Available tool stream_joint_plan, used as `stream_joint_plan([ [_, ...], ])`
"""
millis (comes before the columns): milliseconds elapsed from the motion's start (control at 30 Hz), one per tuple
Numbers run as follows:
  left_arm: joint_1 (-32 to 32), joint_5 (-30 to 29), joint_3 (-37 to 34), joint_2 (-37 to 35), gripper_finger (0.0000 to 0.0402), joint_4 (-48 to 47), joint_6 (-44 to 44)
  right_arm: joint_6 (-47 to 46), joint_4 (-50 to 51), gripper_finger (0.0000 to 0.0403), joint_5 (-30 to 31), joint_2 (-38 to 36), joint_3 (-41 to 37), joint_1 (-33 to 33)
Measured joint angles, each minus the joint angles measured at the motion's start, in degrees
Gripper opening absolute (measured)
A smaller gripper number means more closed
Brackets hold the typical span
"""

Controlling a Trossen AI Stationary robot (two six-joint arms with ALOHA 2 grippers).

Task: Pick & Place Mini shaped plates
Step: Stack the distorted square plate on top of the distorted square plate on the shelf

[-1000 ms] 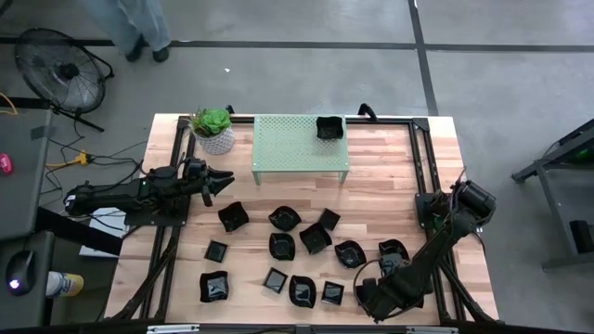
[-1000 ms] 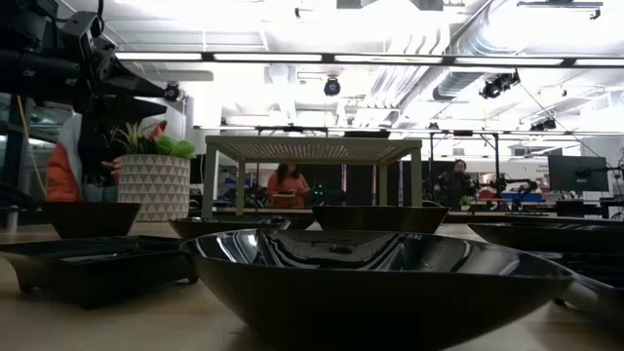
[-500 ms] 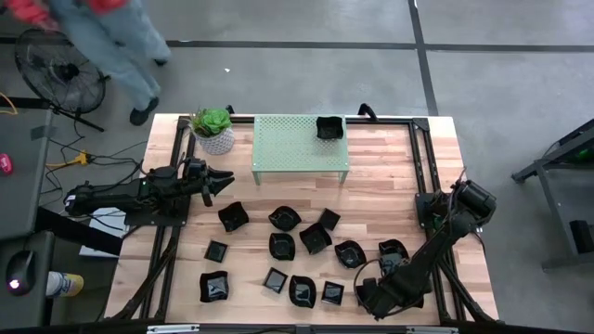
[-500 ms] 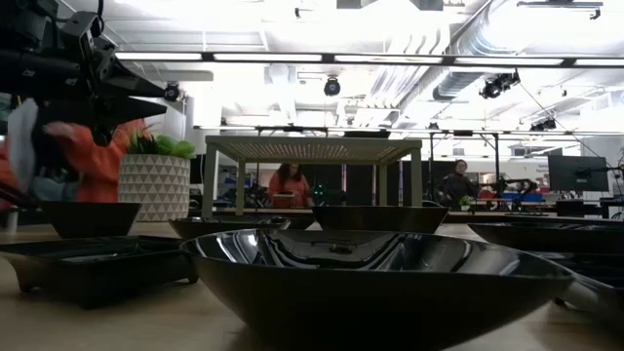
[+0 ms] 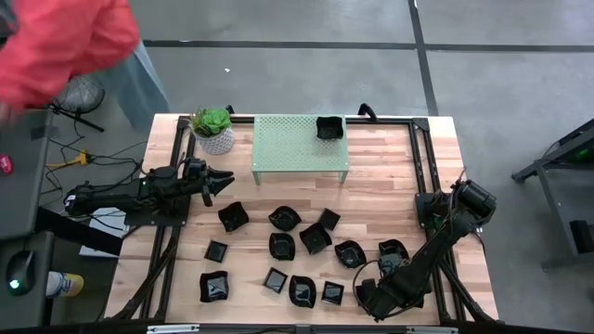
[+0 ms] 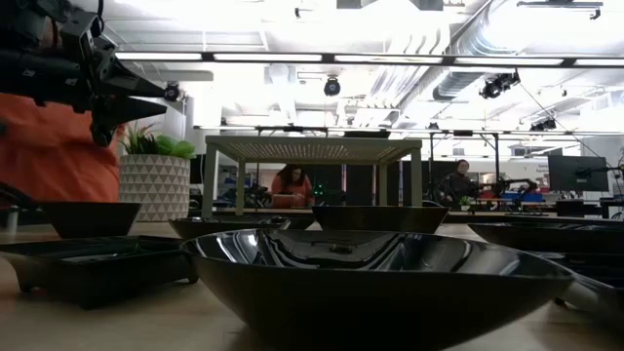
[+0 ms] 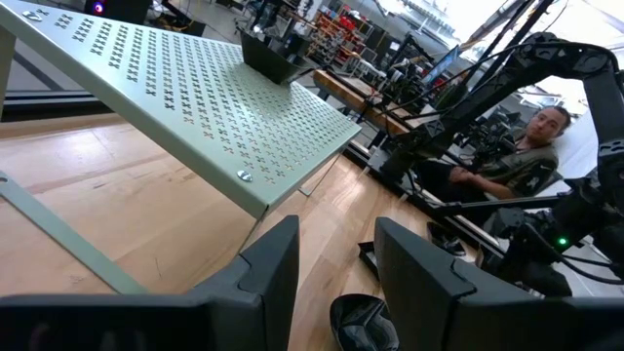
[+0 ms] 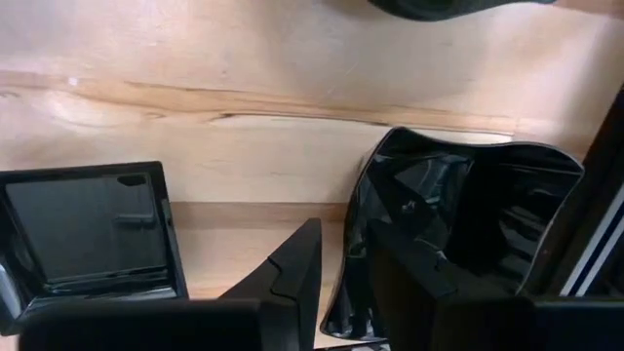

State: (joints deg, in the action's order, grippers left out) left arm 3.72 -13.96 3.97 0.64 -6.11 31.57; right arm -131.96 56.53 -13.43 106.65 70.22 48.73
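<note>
Several glossy black mini shaped plates [image 5: 281, 246] rest flat on the wooden table's near half. One more [image 5: 329, 127] sits on the green perforated shelf [image 5: 292, 148]. My right gripper [image 5: 368, 295] points down at the near right and is closing. It stands over the rim of a wavy plate [image 8: 458, 214]. A square plate [image 8: 88, 224] lies just beside it. My left gripper [image 5: 225, 176] waits open and level above the table's left side, holding nothing. My right gripper [image 8: 343, 244] comes from above with one finger [image 8: 429, 288] inside the wavy plate and the other [image 8: 288, 278] outside its wall [image 8: 349, 273]. Whether the fingers touch that wall I cannot tell. The plate lies flat on the table.
A green plant in a white pot [image 5: 215, 130] stands at the far left beside the shelf. A person in an orange-red top [image 5: 56, 46] is close to the table's far left corner. Black frame rails [image 5: 422, 167] run along both table sides. Bare wood lies between shelf and plates.
The person in the orange-red top has come nearer to the table's far left corner. Arms and plates stand as before.
</note>
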Motion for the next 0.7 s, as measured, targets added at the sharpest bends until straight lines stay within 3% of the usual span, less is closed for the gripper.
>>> stream_joint_plan([
  [700,-0.01,0.00,0.01,0.00,0.0134,0.00,0.01,0.92,0.00,0.0021,-0.22,0.00,0.00,0.00],
])
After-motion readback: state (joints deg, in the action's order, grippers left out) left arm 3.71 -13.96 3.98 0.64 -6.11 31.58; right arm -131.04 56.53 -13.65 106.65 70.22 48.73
